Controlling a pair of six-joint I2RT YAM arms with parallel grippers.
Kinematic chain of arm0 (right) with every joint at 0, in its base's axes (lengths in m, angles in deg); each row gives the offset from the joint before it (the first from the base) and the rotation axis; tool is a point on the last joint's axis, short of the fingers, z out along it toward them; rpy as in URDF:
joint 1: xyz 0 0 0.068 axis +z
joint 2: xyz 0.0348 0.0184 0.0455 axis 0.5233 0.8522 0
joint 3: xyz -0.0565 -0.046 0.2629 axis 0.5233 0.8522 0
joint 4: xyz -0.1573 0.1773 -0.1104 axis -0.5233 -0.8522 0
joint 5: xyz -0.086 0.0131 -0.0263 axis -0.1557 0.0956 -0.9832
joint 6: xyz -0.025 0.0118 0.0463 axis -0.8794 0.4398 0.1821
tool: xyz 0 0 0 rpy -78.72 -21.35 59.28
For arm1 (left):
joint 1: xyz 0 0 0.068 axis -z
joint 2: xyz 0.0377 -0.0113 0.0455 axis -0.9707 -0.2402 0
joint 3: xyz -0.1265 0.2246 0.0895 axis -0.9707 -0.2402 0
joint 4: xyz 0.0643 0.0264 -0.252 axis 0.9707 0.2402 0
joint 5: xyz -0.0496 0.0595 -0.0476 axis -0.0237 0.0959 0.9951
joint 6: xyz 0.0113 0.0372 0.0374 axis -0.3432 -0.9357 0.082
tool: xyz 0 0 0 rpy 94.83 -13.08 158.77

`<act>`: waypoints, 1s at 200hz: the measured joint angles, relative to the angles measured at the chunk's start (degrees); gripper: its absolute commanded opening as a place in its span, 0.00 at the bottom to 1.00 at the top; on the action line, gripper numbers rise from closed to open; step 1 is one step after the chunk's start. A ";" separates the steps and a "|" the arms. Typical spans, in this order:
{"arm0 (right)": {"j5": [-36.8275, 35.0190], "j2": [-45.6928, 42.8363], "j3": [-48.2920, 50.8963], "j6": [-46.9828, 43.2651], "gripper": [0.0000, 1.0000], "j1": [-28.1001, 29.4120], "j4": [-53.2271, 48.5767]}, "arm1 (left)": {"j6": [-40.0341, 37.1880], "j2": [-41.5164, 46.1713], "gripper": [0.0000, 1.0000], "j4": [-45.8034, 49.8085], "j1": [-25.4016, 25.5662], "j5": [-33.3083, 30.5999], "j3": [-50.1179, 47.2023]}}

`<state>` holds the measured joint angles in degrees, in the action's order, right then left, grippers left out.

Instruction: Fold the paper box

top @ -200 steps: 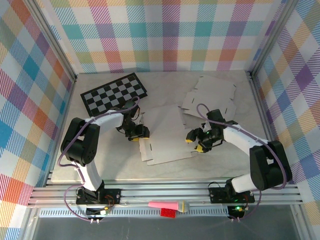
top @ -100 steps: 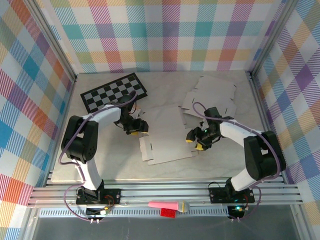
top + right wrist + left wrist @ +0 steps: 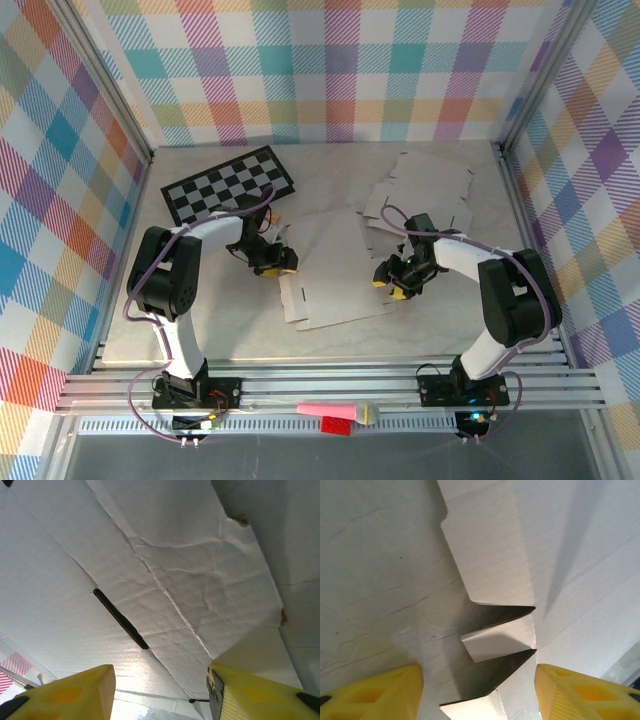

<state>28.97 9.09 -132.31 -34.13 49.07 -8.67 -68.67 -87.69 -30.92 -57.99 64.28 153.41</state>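
Note:
The paper box [image 3: 335, 270] is a flat white blank in the middle of the table. My left gripper [image 3: 275, 262] is at its left edge. In the left wrist view the left gripper [image 3: 479, 700] stands open, and the blank's small cut tabs [image 3: 497, 645] are lifted off the table between the yellow fingertips [image 3: 375, 695]. My right gripper [image 3: 392, 282] is at the blank's right edge. The right wrist view has the right gripper [image 3: 160, 695] open too, its yellow fingers [image 3: 260, 695] on either side of a creased panel [image 3: 165, 580] with a dark slot [image 3: 120, 618].
More flat cardboard blanks [image 3: 420, 195] lie at the back right, close behind my right arm. A checkerboard mat [image 3: 230, 185] lies at the back left. A pink object [image 3: 335, 410] rests on the front rail. Plaid walls close in the table.
My left gripper has barely moved at the blank's left edge. My right gripper has shifted slightly back and its jaws have narrowed.

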 measured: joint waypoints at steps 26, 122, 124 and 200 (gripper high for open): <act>-0.02 0.42 -0.07 0.00 0.50 -0.07 0.00 | 0.00 0.22 0.57 0.02 0.11 2.03 -0.83; -0.04 1.33 -0.81 0.00 0.49 -0.26 -0.81 | 0.26 1.49 0.39 0.28 0.61 2.84 -3.19; -0.02 1.36 -0.81 0.00 0.49 -0.26 -0.81 | 0.20 1.51 0.38 0.33 0.61 2.84 -3.21; -1.62 2.10 -2.86 -1.36 0.48 -0.24 -2.38 | 0.42 4.85 0.38 3.43 0.87 2.60 -3.15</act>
<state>27.36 11.19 -135.17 -35.48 48.83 -11.05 -68.26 -82.84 -27.49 -57.12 66.88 150.27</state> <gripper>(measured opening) 0.483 0.362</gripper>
